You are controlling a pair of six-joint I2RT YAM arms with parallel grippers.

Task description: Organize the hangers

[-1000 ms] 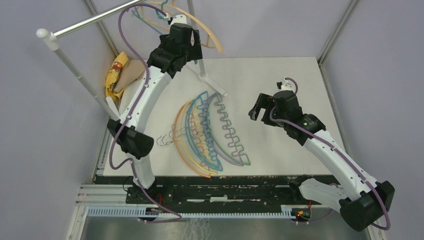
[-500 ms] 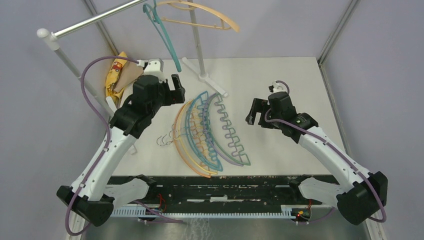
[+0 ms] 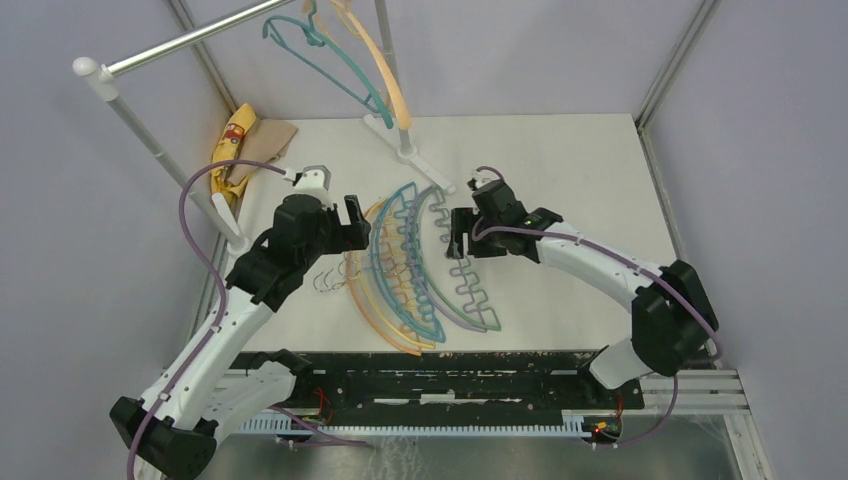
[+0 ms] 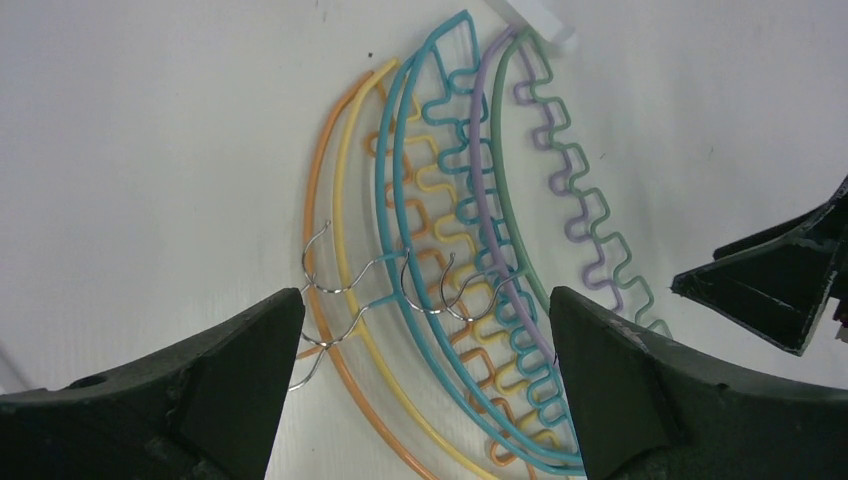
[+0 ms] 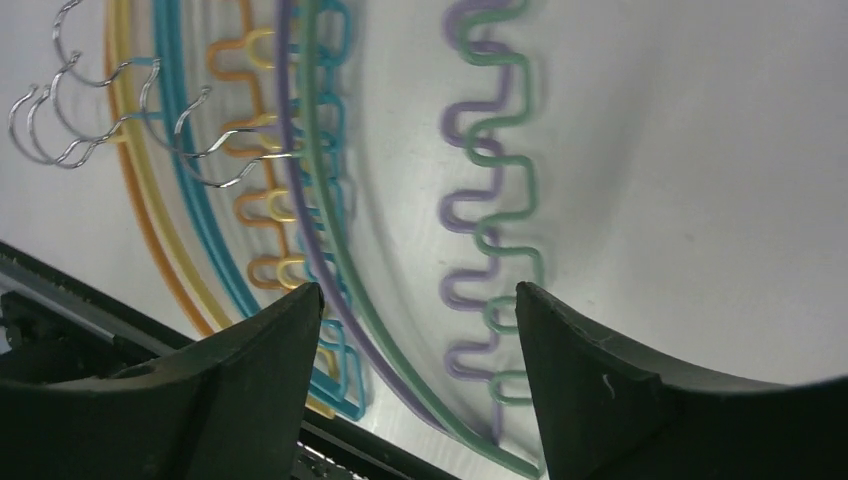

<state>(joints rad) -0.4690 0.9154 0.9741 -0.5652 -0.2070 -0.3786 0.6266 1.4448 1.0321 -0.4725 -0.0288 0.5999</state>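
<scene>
Several hangers lie in a nested pile [image 3: 420,265] mid-table: orange, yellow, teal, purple and green, metal hooks pointing left. A teal hanger [image 3: 330,60] and an orange hanger [image 3: 385,70] hang from the silver rack bar [image 3: 190,40]. My left gripper [image 3: 357,222] is open and empty at the pile's left edge. In the left wrist view it [image 4: 427,300] hovers over the hooks [image 4: 330,290]. My right gripper [image 3: 460,233] is open and empty at the pile's right edge. In the right wrist view it [image 5: 418,292] straddles the green [image 5: 505,200] and purple [image 5: 300,210] hangers from above.
The rack's white pole [image 3: 160,150] slants down the left side, and its white foot [image 3: 410,155] lies just behind the pile. A yellow and tan cloth [image 3: 240,145] lies at the back left. The black rail [image 3: 450,365] runs along the near table edge.
My left arm came down from the rack bar to the pile's left side, leaving the orange hanger hung. My right arm moved left to the pile. The hung hangers have swung.
</scene>
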